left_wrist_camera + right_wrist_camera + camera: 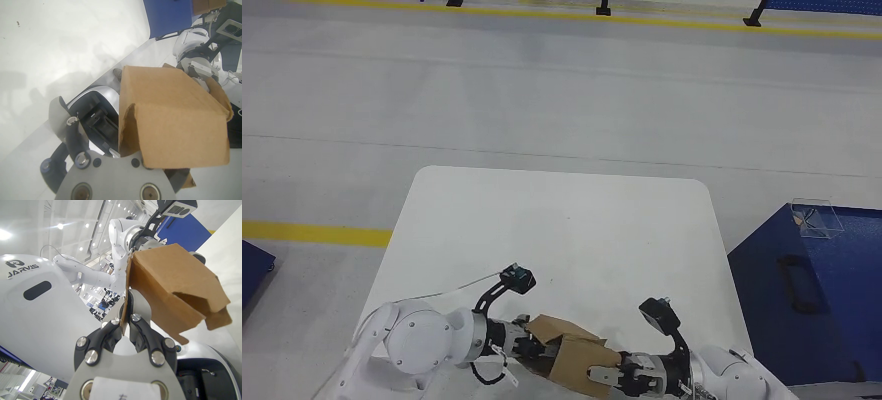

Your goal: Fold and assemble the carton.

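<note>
A brown carton (567,352) hangs in the air between my two arms, over the white table's (552,230) near edge. It is partly squared up, with its end flaps loose. My right gripper (127,306) is shut on a thin flap edge of the carton (170,279); in the top view it (607,378) is at the carton's right end. My left gripper (117,136) is at the other end and stands open. One of its fingers (56,111) is apart from the cardboard, while the other is hidden behind the carton (170,113).
A blue cabinet (812,290) stands to the right of the table with a clear plastic box (815,216) on top. The rest of the table surface stretches away bare toward its far edge.
</note>
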You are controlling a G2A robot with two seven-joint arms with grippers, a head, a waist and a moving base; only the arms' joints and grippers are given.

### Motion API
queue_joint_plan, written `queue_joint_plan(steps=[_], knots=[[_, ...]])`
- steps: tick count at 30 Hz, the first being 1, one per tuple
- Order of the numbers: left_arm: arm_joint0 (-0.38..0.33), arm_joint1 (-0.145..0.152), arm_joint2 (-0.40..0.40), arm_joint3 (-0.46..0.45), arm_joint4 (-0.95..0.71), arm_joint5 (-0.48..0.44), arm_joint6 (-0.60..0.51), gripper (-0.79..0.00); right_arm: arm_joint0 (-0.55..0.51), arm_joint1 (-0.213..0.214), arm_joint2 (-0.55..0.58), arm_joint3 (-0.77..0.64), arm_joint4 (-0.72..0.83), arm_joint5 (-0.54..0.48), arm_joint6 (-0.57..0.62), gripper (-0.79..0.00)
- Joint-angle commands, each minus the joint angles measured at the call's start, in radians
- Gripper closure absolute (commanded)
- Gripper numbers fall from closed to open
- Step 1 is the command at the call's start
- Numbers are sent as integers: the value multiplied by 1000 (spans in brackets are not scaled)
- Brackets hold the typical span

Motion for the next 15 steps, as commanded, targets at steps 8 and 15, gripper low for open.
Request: queue_joint_plan(steps=[8, 15], knots=[[-6, 8, -9, 7, -35, -16, 7, 0, 11, -6, -6, 10, -5, 1, -3, 0], [1, 7, -36, 20, -160, 13, 77, 0, 10, -8, 41, 30, -69, -1, -81, -785]])
